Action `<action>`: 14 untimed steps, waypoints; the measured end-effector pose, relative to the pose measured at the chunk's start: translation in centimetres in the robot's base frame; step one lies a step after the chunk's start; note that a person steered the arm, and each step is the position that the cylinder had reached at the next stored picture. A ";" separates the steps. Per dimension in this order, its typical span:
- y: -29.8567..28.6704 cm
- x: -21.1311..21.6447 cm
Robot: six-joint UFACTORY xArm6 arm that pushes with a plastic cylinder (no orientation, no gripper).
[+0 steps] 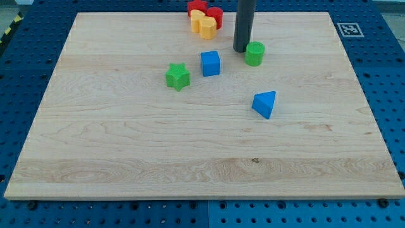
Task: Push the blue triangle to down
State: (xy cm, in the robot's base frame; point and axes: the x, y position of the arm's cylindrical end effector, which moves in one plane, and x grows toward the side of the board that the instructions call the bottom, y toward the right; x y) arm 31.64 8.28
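Note:
The blue triangle (265, 104) lies on the wooden board (126, 158), right of the middle. My tip (242, 50) rests on the board near the view's top, well above the blue triangle and a little to its left. The tip stands right beside the green cylinder (255, 54), on its left. The tip is apart from the blue triangle.
A blue cube (211, 63) sits left of my tip and a green star (178, 76) further left. At the board's top edge lies a cluster of a red star (197, 7), a red block (215, 15), a yellow heart (205, 26) and another yellow block (197, 17).

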 end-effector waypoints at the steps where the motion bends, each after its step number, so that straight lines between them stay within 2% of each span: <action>1: 1.2 2.7; 2: 2.6 6.8; 3: 2.9 8.8; 5: 1.8 9.4; 8: 1.9 17.5; 9: 3.2 16.6; 11: 13.2 16.9; 12: 12.7 16.9; 14: 5.7 17.8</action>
State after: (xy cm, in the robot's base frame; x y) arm 49.41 13.97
